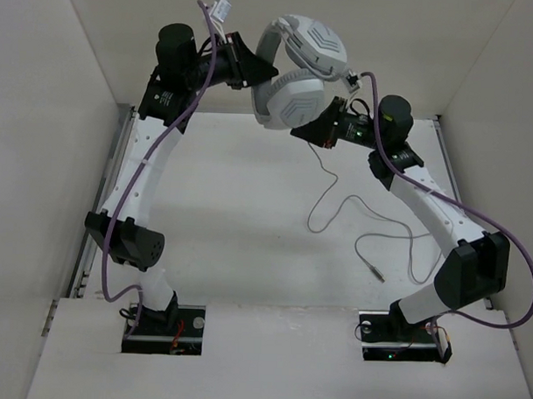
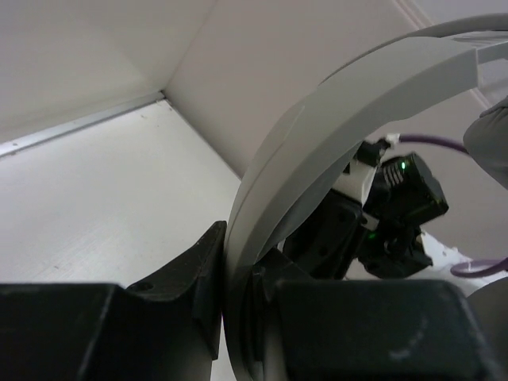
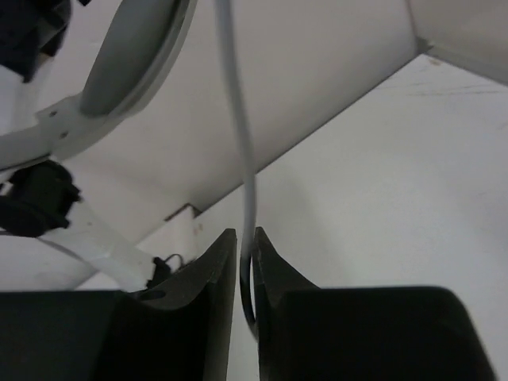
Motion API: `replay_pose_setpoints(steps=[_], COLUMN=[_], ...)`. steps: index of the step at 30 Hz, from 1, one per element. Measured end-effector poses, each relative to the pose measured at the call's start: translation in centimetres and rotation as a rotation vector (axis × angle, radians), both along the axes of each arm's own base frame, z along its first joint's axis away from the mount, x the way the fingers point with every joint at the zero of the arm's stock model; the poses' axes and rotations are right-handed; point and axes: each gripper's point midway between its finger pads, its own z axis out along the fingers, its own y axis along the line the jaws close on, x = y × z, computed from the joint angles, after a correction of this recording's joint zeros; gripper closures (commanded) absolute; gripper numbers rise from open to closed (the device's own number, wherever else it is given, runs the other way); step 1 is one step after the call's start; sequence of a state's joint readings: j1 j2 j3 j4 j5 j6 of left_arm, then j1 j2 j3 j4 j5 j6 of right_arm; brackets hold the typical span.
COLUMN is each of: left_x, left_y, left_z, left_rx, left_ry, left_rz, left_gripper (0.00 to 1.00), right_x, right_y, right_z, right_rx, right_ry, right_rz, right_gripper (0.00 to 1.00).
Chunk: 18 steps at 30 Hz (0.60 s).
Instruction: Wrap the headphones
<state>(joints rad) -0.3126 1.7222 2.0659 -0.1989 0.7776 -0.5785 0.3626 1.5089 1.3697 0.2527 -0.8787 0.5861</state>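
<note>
The headphones point(image 1: 292, 100) hang in the air at the back of the table, earcups folded together. My left gripper point(image 1: 258, 70) is shut on the grey-white headband point(image 2: 333, 119), clamped between its black fingers point(image 2: 190, 270). The thin grey cable point(image 1: 323, 201) drops from the earcups, loops over the table and ends in a small plug point(image 1: 379, 275). My right gripper point(image 1: 311, 131) is just below the earcups. In the right wrist view the cable point(image 3: 242, 135) runs down between the jaws of my right gripper point(image 3: 245, 242), which stand slightly wider than the cable, with a sliver of gap beside it.
White enclosure walls point(image 1: 42, 113) close in on the left, right and back. Thick purple robot cables point(image 1: 510, 252) arc beside both arms. The right arm's wrist point(image 2: 397, 198) sits close behind the headband in the left wrist view.
</note>
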Motion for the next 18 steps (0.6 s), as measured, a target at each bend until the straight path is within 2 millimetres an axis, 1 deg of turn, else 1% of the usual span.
replay_pose_setpoints(steps=[2, 6, 9, 12, 15, 18], left_x=[1.4, 4.4, 5.9, 6.5, 6.3, 6.1], left_y=[0.9, 3.4, 5.1, 5.8, 5.5, 5.2], left_z=[0.9, 2.8, 3.7, 4.1, 4.5, 5.0], left_rx=[-0.02, -0.061, -0.087, -0.105, -0.114, -0.121], left_ry=[-0.015, -0.047, -0.056, -0.053, -0.058, -0.071], left_rz=[0.039, 0.145, 0.214, 0.25, 0.251, 0.252], left_gripper=[1.0, 1.0, 0.99, 0.99, 0.99, 0.99], right_x=[-0.9, -2.7, -4.4, -6.5, -8.5, -10.3], right_y=[0.5, 1.7, 2.9, 4.4, 5.8, 7.1], right_z=[-0.3, -1.9, -3.0, -3.1, -2.3, -2.0], right_rx=[0.037, 0.089, 0.107, 0.117, 0.135, 0.146], right_ry=[0.048, 0.155, 0.22, 0.255, 0.251, 0.256], right_rz=[0.04, 0.108, 0.163, 0.228, 0.298, 0.362], right_gripper=[0.75, 0.7, 0.66, 0.65, 0.63, 0.61])
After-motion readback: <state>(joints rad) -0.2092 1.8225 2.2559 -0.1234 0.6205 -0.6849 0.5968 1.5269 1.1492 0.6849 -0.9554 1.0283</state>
